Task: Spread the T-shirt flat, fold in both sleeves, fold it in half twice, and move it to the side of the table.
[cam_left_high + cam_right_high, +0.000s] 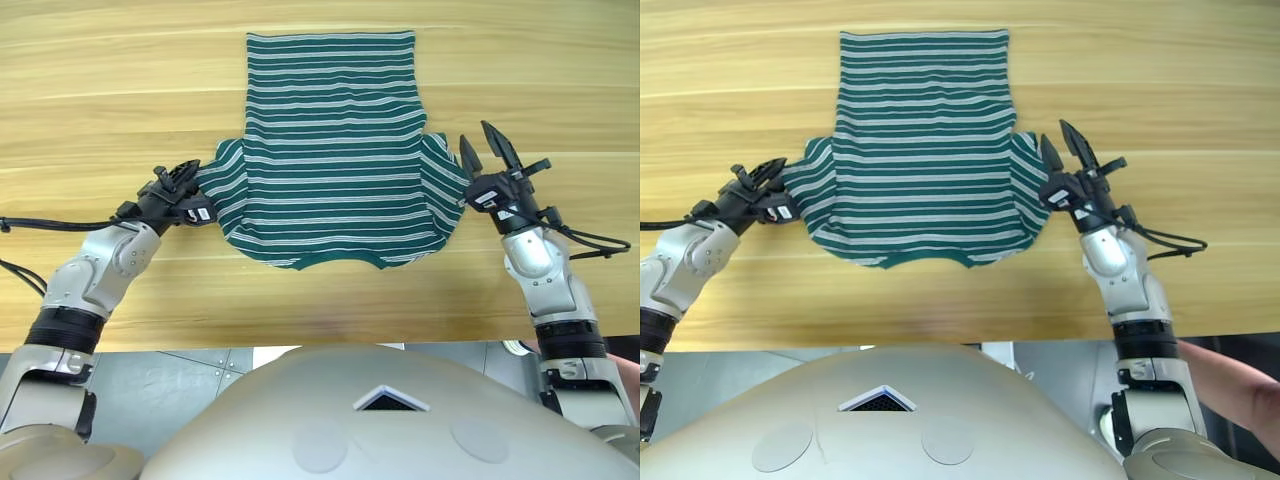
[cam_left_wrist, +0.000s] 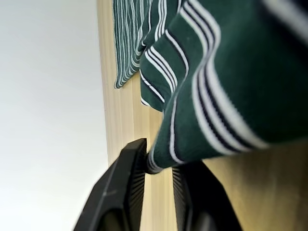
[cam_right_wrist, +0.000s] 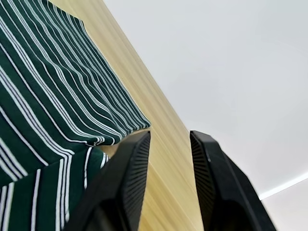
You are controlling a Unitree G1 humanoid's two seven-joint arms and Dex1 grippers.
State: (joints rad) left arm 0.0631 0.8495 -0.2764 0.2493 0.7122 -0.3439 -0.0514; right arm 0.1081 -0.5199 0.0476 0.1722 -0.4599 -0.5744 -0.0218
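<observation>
Finds the T-shirt (image 1: 335,150) spread on the worktop (image 1: 100,100), lying between the two end effectors, with its long axis running straight away from both. Places the collar (image 1: 335,262) at the near end, a little behind the fingertips, and the hem (image 1: 330,37) at the far end, well beyond them.

Holds the cuff of the left sleeve (image 1: 225,170) in the left end effector (image 1: 196,190), fingers still closing on the striped cloth. From there, follows the sleeve inward toward the shirt's body, apparently raised a little off the wood.

Shows the right end effector (image 1: 478,140) with fingers apart and gripping nothing, tips tilted up and away, just outboard of the right sleeve (image 1: 445,180). Keeps it well clear of the cuff edge.

Judges the step in hand as the sleeve folds, with spreading apparently done. Calls next for carrying the left cuff inward, across the shirt's long axis and toward the right end effector, then letting go over the chest. Favours the left arm for that, being on cloth now. Needs the right to drop and close on its own cuff before mirroring the fold toward the left end effector. Risks dragging the whole shirt sideways if lifted too little.
</observation>
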